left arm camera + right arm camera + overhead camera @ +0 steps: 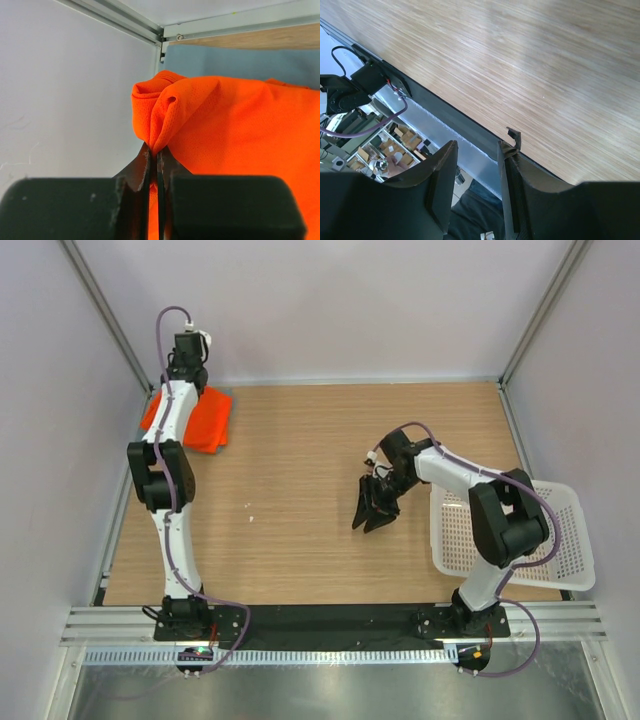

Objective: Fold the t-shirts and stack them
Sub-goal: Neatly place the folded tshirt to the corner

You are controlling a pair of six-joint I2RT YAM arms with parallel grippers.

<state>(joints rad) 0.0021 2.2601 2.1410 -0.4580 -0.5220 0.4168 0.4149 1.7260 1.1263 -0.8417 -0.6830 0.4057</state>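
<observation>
One orange shirt (205, 420) lies in a folded heap at the far left corner of the table (320, 460). A strip of grey-blue cloth (225, 62) shows just past it, probably the second shirt underneath, though how it is folded I cannot tell. The left pincer (155, 156) is closed tight on a bunched ridge of the orange shirt at the edge nearest the side wall. The right pincer (367, 523) hangs well to the right of the shirt, jaws partly apart and holding nothing.

The grip takes only a small gathered pleat, not a flat hem. A lift or pull from here could, I judge, drag the whole heap out of shape or slide the cloth below along with it. The mesh is thin and may slip free. The arm is also at full stretch, close to the wall (65, 100) — little room to swing.

Right of the shirt the table is pale wood. A white basket (570, 540) hangs off its right edge — plain walls and metal rails close it in.
</observation>
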